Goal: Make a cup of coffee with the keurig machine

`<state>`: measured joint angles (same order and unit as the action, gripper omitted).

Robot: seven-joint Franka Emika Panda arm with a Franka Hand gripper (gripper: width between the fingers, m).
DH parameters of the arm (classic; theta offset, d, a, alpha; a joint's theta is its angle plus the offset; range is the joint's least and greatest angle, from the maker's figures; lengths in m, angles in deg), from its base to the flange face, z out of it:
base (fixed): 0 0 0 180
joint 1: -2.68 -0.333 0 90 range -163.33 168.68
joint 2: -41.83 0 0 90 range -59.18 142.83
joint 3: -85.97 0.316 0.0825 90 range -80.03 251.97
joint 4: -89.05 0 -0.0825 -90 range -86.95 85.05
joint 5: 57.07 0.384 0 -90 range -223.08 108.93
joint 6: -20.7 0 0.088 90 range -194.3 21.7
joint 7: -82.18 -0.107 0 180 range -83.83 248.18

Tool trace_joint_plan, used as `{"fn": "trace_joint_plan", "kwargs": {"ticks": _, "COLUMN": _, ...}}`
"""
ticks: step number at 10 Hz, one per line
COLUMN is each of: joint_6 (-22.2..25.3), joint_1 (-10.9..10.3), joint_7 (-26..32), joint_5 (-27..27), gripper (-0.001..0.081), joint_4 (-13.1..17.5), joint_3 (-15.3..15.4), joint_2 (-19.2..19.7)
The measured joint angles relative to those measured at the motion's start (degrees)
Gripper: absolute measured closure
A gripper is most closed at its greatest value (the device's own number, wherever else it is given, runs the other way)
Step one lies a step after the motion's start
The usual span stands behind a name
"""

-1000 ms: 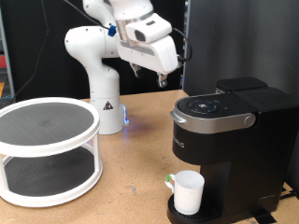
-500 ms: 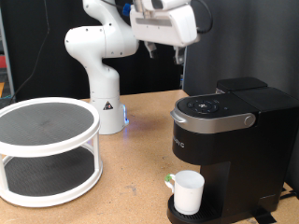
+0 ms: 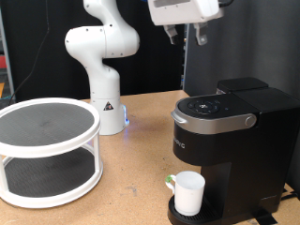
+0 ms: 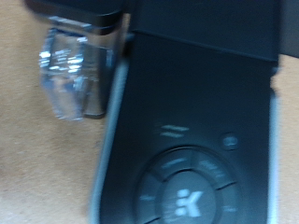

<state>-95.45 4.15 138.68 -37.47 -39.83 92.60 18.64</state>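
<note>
The black keurig machine (image 3: 230, 141) stands at the exterior view's right with its lid down. The white cup (image 3: 188, 192) sits upright on its drip tray under the spout. My gripper (image 3: 185, 36) is high at the exterior view's top, well above the machine's round top panel (image 3: 214, 106). Its two fingers (image 3: 200, 36) hang apart with nothing between them. The wrist view looks down on the machine's top (image 4: 196, 140), with its round button panel (image 4: 187, 191) and a clear plastic part (image 4: 70, 75) beside it. No fingers show there.
A white two-tier round rack (image 3: 47, 150) stands at the exterior view's left on the wooden table (image 3: 141, 183). The white arm base (image 3: 101, 84) is behind the middle. A dark panel (image 3: 244, 42) rises behind the machine.
My gripper has risen and moved toward the exterior view's right, from beside the arm base to high above the machine. The cup and the machine have not moved.
</note>
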Motion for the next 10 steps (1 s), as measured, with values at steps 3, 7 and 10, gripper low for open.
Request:
{"fn": "trace_joint_plan", "kwargs": {"ticks": 3, "joint_6": -0.69, "joint_1": -0.01, "joint_7": -3.03, "joint_5": 0.0, "gripper": -0.0002, "joint_4": 6.01, "joint_3": 1.4, "joint_2": 5.08}}
{"fn": "trace_joint_plan", "kwargs": {"ticks": 7, "joint_6": -0.43, "joint_1": -0.02, "joint_7": -4.96, "joint_5": -0.02, "gripper": -0.0002, "joint_4": 12.34, "joint_3": 2.7, "joint_2": 10.08}}
{"fn": "trace_joint_plan", "kwargs": {"ticks": 10, "joint_6": 0.47, "joint_1": -0.02, "joint_7": -4.96, "joint_5": -0.09, "gripper": -0.0002, "joint_4": 14.12, "joint_3": 3.18, "joint_2": 11.49}}
